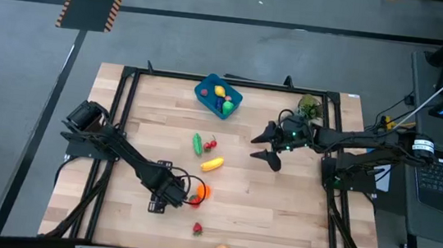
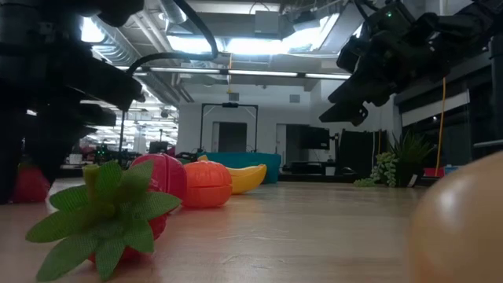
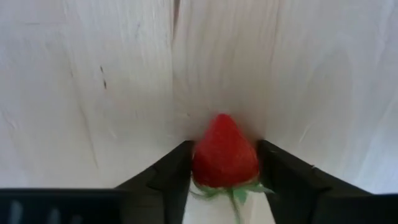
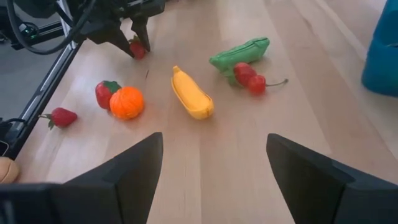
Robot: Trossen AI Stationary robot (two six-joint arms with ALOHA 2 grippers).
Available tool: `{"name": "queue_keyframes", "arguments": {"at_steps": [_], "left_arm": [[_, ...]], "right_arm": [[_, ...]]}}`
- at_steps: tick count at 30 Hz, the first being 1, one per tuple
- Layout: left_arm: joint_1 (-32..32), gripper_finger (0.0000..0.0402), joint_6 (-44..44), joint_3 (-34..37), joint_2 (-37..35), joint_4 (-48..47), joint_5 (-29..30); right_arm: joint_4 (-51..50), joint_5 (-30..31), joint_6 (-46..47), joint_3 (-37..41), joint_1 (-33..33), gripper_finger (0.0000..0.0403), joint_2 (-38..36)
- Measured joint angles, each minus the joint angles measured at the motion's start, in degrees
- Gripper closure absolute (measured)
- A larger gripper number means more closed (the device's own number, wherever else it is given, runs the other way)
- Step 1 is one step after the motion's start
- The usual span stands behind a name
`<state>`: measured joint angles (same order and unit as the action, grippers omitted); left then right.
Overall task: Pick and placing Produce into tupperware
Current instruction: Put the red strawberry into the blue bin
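A: Nearest my low camera is a leafy strawberry [image 2: 118,212], with a tan fruit [image 2: 464,228] blurred at the right edge. What has the left gripper [image 3: 225,163] got?

B: From the left: its fingers [image 3: 163,168] are narrowed around a second strawberry [image 3: 225,158], one on each flank, low on the table [image 1: 279,204] beside the orange [image 1: 202,191]. I judge the grasp just forming; I can't tell whether it bears weight.

A: How should I do it well?

B: Squeeze until snug at the widest part, then lift straight up, clear of the orange and the red fruit [image 4: 106,93] next to it.

A: And farther right?

B: The pea pod [image 1: 197,144], cherries [image 1: 211,144] and banana [image 1: 212,164] lie mid-table. The blue container [image 1: 206,98], at the far edge, already holds some fruit. The right gripper [image 1: 267,144] hangs spread wide and empty, above the table.
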<state>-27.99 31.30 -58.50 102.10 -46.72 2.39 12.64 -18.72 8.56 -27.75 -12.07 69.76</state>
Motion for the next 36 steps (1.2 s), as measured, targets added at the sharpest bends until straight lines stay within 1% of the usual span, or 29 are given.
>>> {"name": "queue_keyframes", "arguments": {"at_steps": [4, 11, 16, 18, 19, 25, 29, 32, 36], "left_arm": [[0.00, 0.0272, 0.18, 0.04, 0.02, 0.00, -0.02], [0.00, 0.0274, 2.65, 0.08, 0.07, -0.06, -0.19], [0.10, 0.0274, 2.70, 0.18, -0.44, -0.38, -0.42], [0.38, 0.0274, 2.42, 0.32, -1.12, -0.69, 0.16], [0.61, 0.0274, 2.16, 0.43, -1.75, -1.20, 1.40], [2.53, 0.0275, 1.53, 0.34, -8.00, -3.47, 2.47], [3.53, 0.0275, -0.09, 0.26, -13.50, -5.01, 5.91], [3.74, 0.0275, -0.22, 0.26, -18.23, -7.96, 9.96], [3.61, 0.0275, -0.34, 0.26, -25.32, -9.82, 17.26]], "right_arm": [[0.00, 0.00, 0.01, 0.00, 0.44, 0.0114, 0.00], [0.00, 0.02, 0.15, 0.00, 1.51, 0.0114, -0.02], [0.00, 0.02, 0.06, 0.00, 2.26, 0.0114, -0.04], [0.00, 0.02, 0.06, 0.00, 2.31, 0.0114, -0.04], [-0.01, 0.02, 0.06, 0.00, 2.31, 0.0114, -0.04], [0.00, 0.02, 0.15, 0.00, 2.31, 0.0114, -0.04], [-0.01, 0.02, 0.17, 0.00, 2.31, 0.0114, -0.04], [-0.05, 0.02, 0.17, 0.02, 2.31, 0.0114, -0.04], [-0.09, 0.02, 0.19, 0.02, 2.31, 0.0114, -0.04]]}}
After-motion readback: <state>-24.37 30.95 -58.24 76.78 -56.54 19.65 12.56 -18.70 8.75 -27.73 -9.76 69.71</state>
